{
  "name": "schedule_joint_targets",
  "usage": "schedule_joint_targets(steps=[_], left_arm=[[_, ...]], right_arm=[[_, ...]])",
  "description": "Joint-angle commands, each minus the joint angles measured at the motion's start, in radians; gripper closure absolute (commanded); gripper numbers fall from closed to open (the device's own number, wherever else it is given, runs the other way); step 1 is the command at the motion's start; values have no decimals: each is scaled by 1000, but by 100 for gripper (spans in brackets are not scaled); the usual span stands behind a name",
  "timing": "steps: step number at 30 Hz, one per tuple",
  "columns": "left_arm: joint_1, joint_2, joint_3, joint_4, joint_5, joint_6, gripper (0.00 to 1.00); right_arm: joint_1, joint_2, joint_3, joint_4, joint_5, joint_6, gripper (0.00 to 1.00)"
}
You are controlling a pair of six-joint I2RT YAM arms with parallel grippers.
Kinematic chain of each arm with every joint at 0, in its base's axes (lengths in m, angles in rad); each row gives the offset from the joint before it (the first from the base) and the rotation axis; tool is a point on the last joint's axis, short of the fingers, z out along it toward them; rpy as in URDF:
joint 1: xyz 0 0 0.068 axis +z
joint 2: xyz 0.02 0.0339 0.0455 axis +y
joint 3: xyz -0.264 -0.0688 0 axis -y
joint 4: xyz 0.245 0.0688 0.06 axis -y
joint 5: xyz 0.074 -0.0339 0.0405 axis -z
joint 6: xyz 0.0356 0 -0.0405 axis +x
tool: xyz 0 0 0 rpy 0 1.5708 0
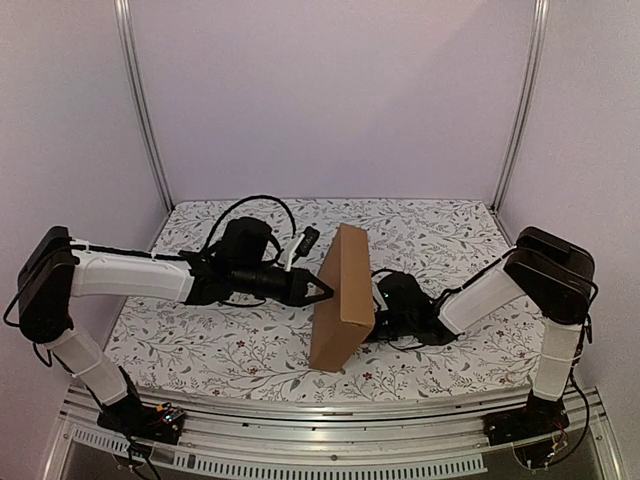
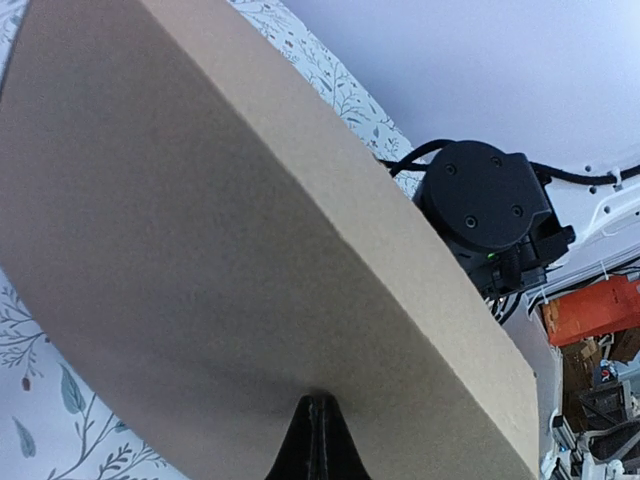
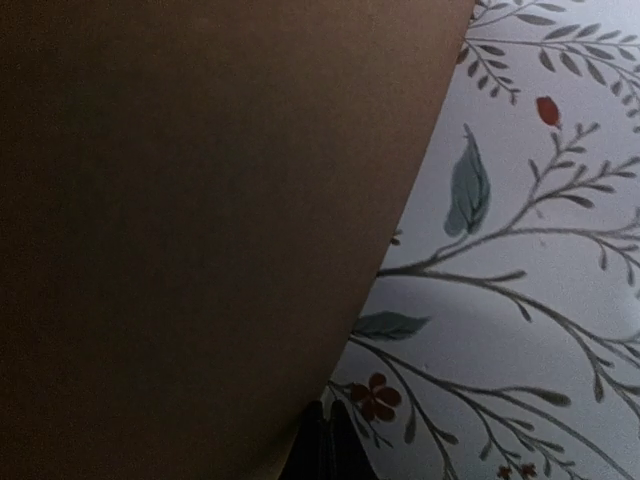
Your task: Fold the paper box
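box: paper box [image 1: 342, 295] is closed into a flat brown slab, standing on one edge mid-table between the two arms
left pincer: left gripper [image 1: 325, 291] has its fingers together in a point, nothing held; the tip is pressed on the box's left face, about mid-height
right pincer: right gripper [image 3: 322, 445] has its fingers together, nothing held; it sits low near the table at the box's right face, contact can't be told
table: floral cloth [image 1: 220, 340] under everything
cables: black loop [image 1: 255, 205] behind the left arm

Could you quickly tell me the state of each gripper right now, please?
Left gripper: closed, tip against the paper box.
Right gripper: closed, holding nothing.
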Motion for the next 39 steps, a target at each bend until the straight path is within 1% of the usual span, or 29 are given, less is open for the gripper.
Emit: schedule_joint_targets(steps=[1,4,7,14,22,26,28,30,34,36,39], left_arm=[[7,11,17,17,19,-5,100],[5,7,15,12,21,-4,100],[7,3,13,4,16,0,100],[11,-32,-4,-42,-43,22,100],[54,-107,-39,-86,-109,14,100],[79,-174,-64,-165,-202,22,100],[97,-201,-81,-253,-254,20,100],[119,-229,-105,-283,-285,11,100],[158,-268,-167,-321,-340,-11,96],[173,-268,-188,-337,-356,-23,96],[194,-236,-215,-326,-353,-41,96]], right_arm=[[-4,114,72,169,-81,99,100],[-5,168,113,209,-100,131,100],[-7,205,131,211,-94,144,100],[-56,179,38,157,-33,114,100],[-79,70,-48,-51,105,-14,100],[-87,2,-71,-152,173,-82,100],[-88,-35,-67,-219,214,-119,100],[-88,-72,-59,-290,262,-157,100],[-87,-188,-23,-435,330,-228,100],[-87,-235,8,-496,332,-261,100],[-85,-279,66,-586,295,-299,100]])
